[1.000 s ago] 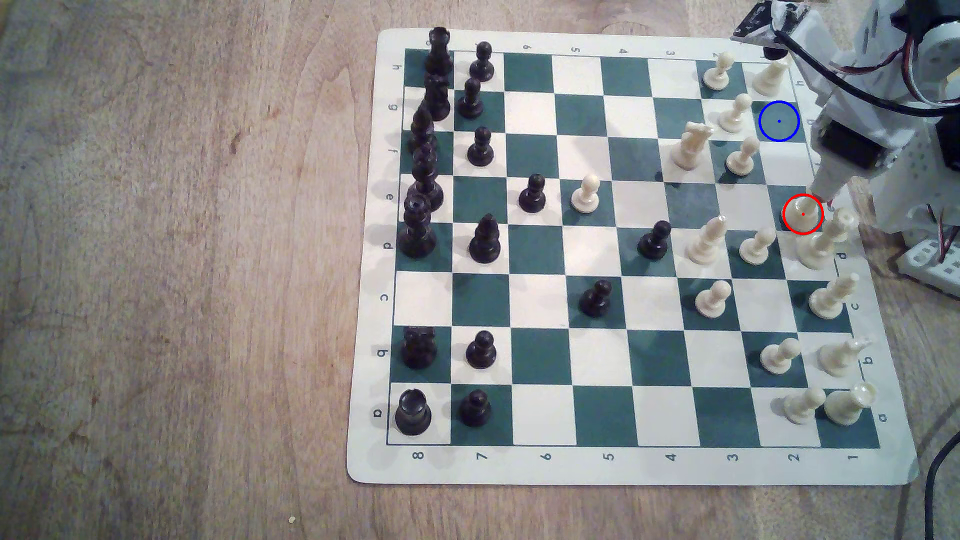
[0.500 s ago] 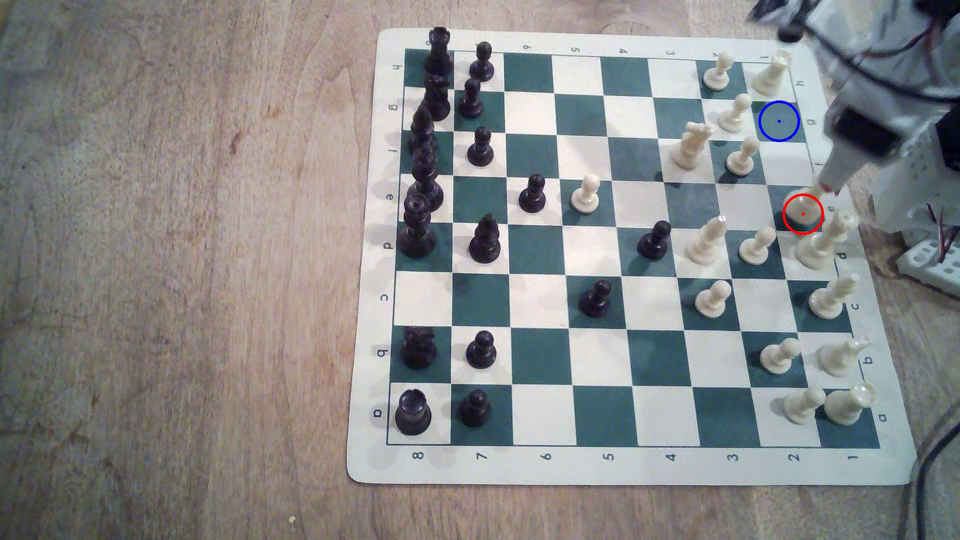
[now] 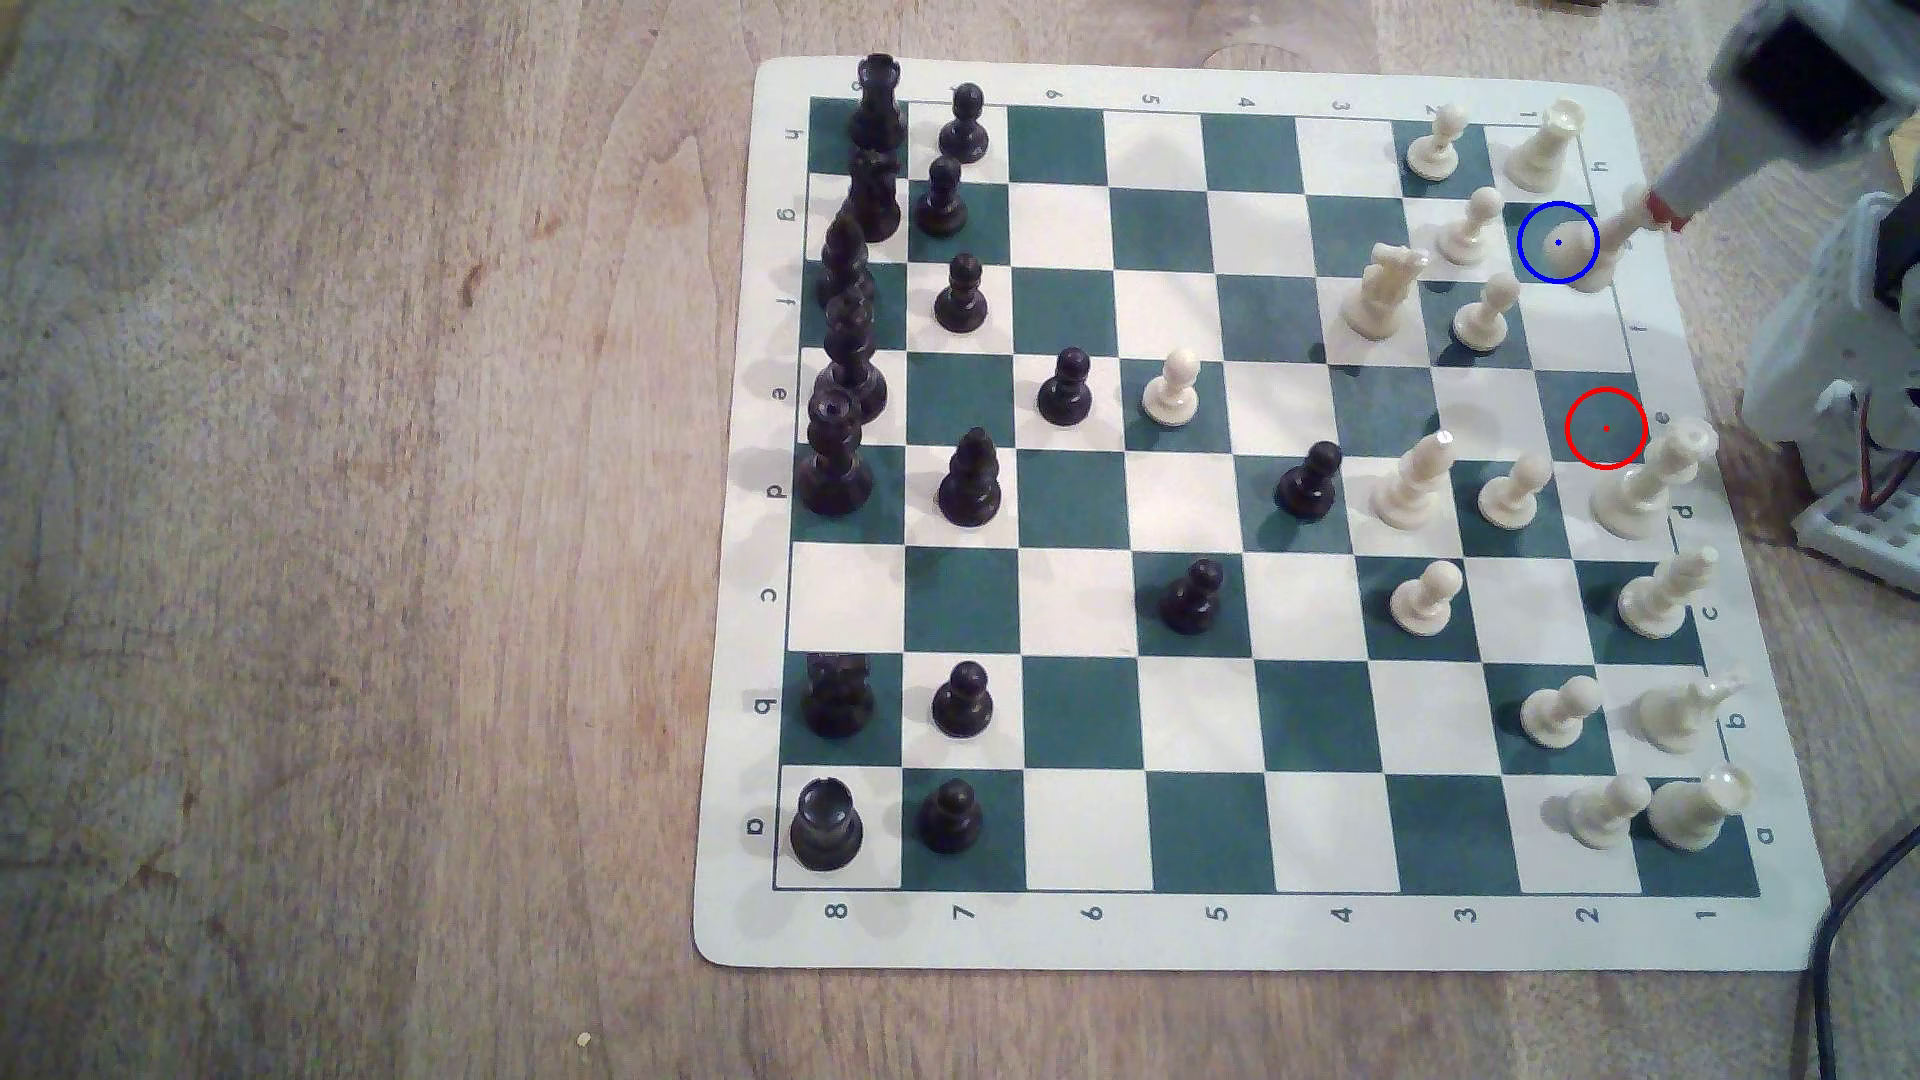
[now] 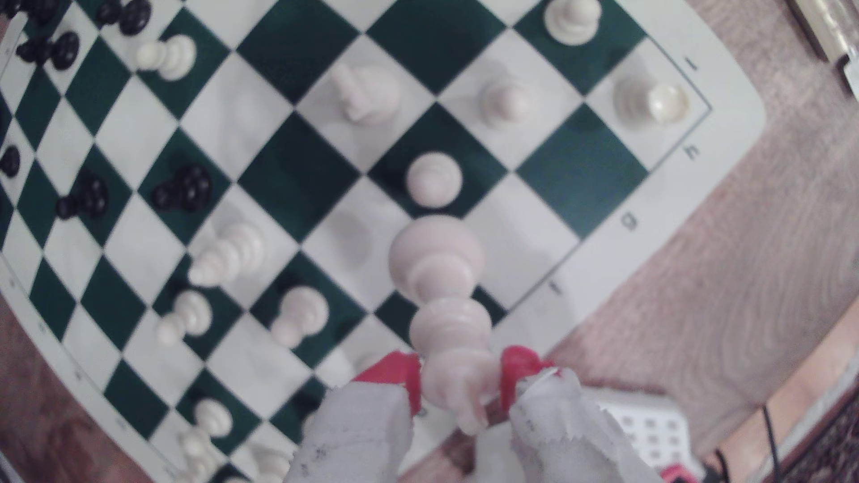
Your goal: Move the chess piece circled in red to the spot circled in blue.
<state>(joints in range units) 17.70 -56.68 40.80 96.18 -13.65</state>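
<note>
The chess piece circled in red, a tall cream king (image 3: 1595, 244), is off its red-ringed green square (image 3: 1605, 428), which lies bare. My gripper (image 3: 1662, 213) is shut on the king's top and holds it tilted. In the exterior view the king's round base overlaps the spot circled in blue (image 3: 1536, 234). In the wrist view the red fingertips (image 4: 395, 371) clamp the king (image 4: 441, 278) just under its cross. Its base hangs over the white square beside the bare green square (image 4: 581, 181) by the letter g. I cannot tell whether the base touches the board.
Around the blue ring stand a cream rook (image 3: 1548, 140), two cream pawns (image 3: 1467, 223) (image 3: 1484, 312) and a cream knight (image 3: 1377, 291). A cream queen (image 3: 1647, 483) stands beside the red ring. A white breadboard (image 3: 1860, 519) and cables lie off the board's right edge.
The gripper lifted the king off the red-ringed square and raised it high, with only a small move sideways. The arm swung away toward the top right.
</note>
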